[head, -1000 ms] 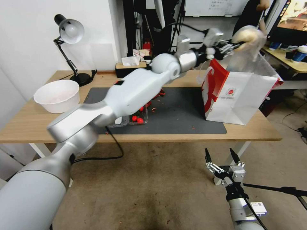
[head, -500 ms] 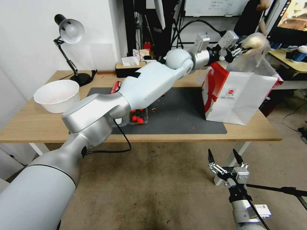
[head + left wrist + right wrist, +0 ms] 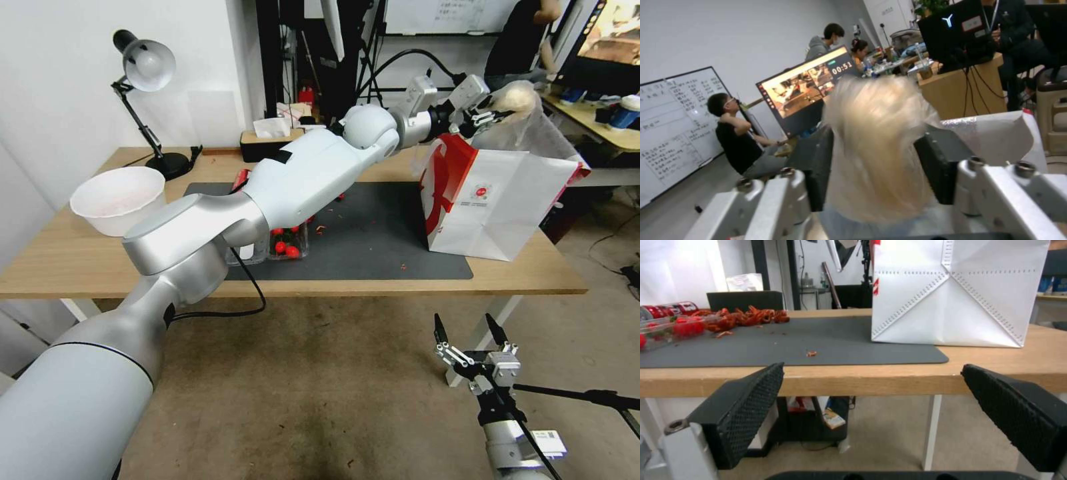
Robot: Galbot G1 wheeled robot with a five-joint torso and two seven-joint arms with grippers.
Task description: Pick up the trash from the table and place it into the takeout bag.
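From the head, the left arm stretches far across the table [image 3: 80,267]. The left gripper [image 3: 490,110] is letting go of the wrapped beige lump [image 3: 515,99] high up, just over the open top of the takeout bag [image 3: 497,200]. The bag stands on the right end of the dark mat [image 3: 373,233]. The big arm hides much of the mat. A red can [image 3: 240,179] peeks out behind it, and a clear box with red bits [image 3: 288,243] sits under it. A white basin [image 3: 120,199] and a black lamp [image 3: 143,73] stand at the left end. The right gripper [image 3: 470,332] hangs low in front of the table with its fingers spread wide, holding nothing.

From the left wrist, the lump [image 3: 878,146] is blurry and is coming loose between the two opening dark pads [image 3: 940,166]. A bit of the bag's rim [image 3: 996,133] shows behind it.

From the right wrist, the two black fingers [image 3: 744,413] stand far apart. Past them are the table edge [image 3: 862,381], the mat [image 3: 795,346] and the bag's white side [image 3: 956,296]; its top is cut off. The can [image 3: 664,310] lies on its side far back.
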